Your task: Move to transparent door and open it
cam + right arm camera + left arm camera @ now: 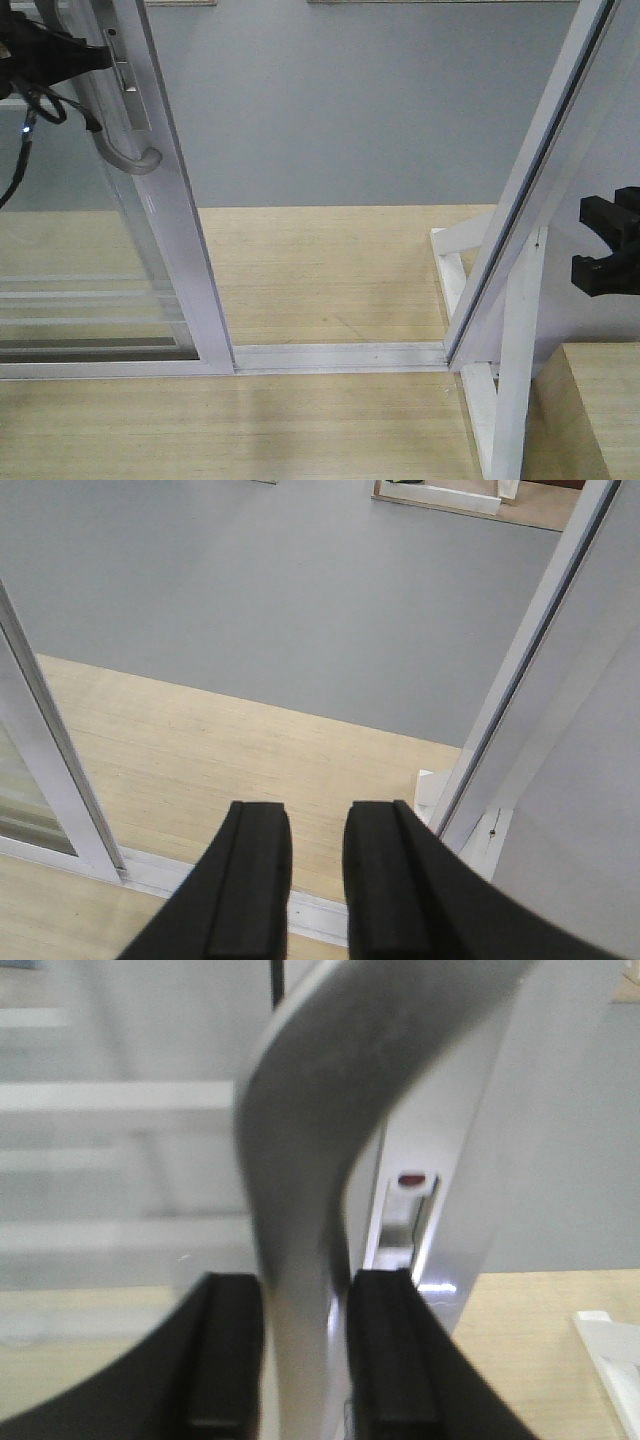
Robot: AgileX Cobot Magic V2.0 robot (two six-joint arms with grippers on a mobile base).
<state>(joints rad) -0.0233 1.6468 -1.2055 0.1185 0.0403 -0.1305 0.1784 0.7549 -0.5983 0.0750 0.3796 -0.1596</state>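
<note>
The transparent door stands at the left of the front view, its white frame leaning across the picture, and a wide gap lies between it and the white post on the right. Through that gap you see pale wooden floor and then a grey floor beyond. A white track runs along the floor between door and post. Pairs of thin bars show through the glass low down.

Up at the top left, the left pincer is clamped on the grey handle: the wrist view has both black fingers pressed against the curved bar, one on each side. Just beside the handle sits the lock plate with a small red mark in its slot. In the front view the handle's hooked lower end curls out below the pincer.

The right pincer hangs free near the post at the right edge, grasping nothing, its two fingers parted by a narrow gap over the track
</note>
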